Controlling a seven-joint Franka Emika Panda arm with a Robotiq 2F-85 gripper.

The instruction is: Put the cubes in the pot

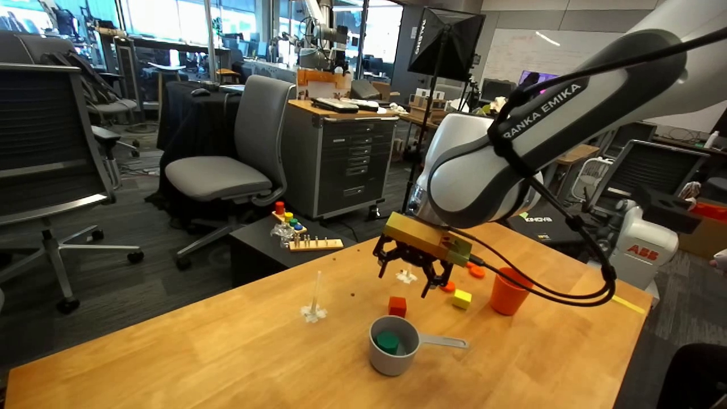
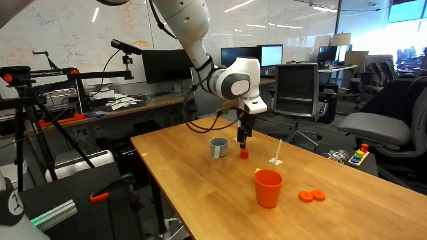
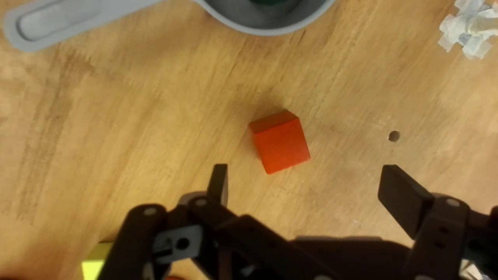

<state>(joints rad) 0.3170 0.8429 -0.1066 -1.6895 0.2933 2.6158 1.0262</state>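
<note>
1. Gripper (image 1: 403, 284): hanging over the table (image 1: 199, 341), fingers (image 3: 406, 202) spread wide.
2. Pot (image 2: 223, 151): upright on the table, toward the far edge in an exterior view, handle (image 2: 217, 153) pointing away from that edge.
3. Green block (image 1: 387, 342): inside the pot.
4. Red cube (image 3: 281, 144): on the table, just beside the pot, not touching it. Wrist view has it ahead of the fingers, within the width of their gap; can't tell finger height above it.
5. Yellow cube (image 1: 462, 299): on the table near the cup (image 1: 507, 301), apart from it; both sit toward the right corner in an exterior view.
6. Two orange discs (image 2: 306, 196): flat on the table, side by side, farther from the left edge than the cup in an exterior view.
7. Stick (image 2: 278, 150): roughly upright, base held in tape (image 2: 274, 161), near the right edge in an exterior view, red cube between it and the pot.
</note>
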